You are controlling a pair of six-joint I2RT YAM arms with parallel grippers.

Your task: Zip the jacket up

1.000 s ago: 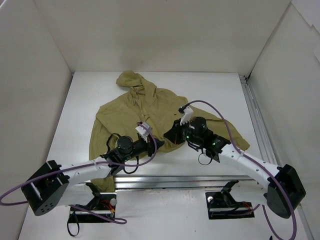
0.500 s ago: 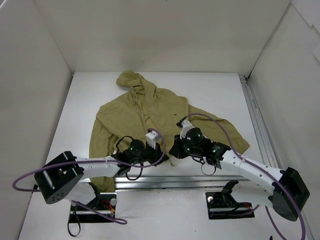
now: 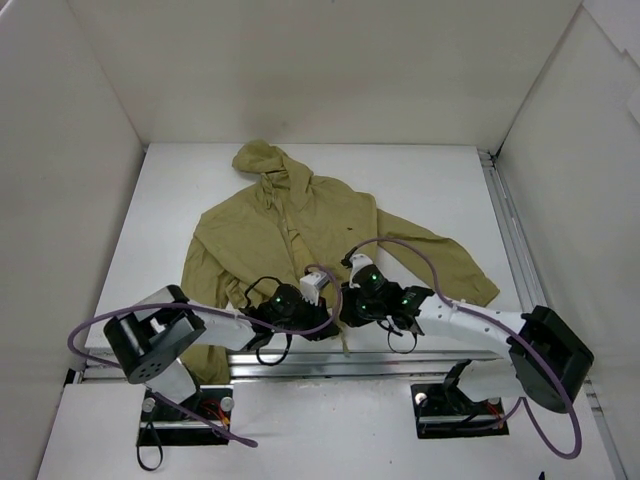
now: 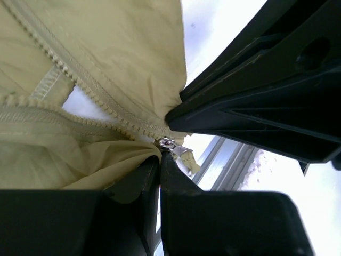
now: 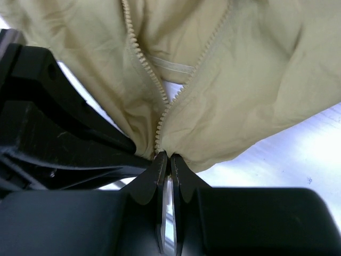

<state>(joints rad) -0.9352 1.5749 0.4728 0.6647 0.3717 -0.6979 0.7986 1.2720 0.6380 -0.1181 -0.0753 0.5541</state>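
Note:
The olive-khaki jacket point(image 3: 300, 215) lies flat, hood at the far side and hem at the near table edge. Its front zipper point(image 5: 143, 66) is open, and the two rows of teeth meet at the hem. My left gripper point(image 3: 322, 322) is shut on the hem right at the metal zipper slider point(image 4: 167, 143); its tips point(image 4: 160, 157) touch the slider, whose pull tab hangs free beside them. My right gripper point(image 3: 345, 308) is shut on the hem at the bottom of the zipper point(image 5: 169, 156). The two grippers almost touch; the right one's black fingers fill the upper right of the left wrist view.
A metal rail point(image 3: 420, 358) runs along the near table edge just below both grippers, and another rail point(image 3: 510, 230) runs down the right side. White walls enclose the table on three sides. Purple cables loop over both wrists.
Both grippers have moved toward the near edge, from over the lower jacket front down to the hem at the zipper bottom.

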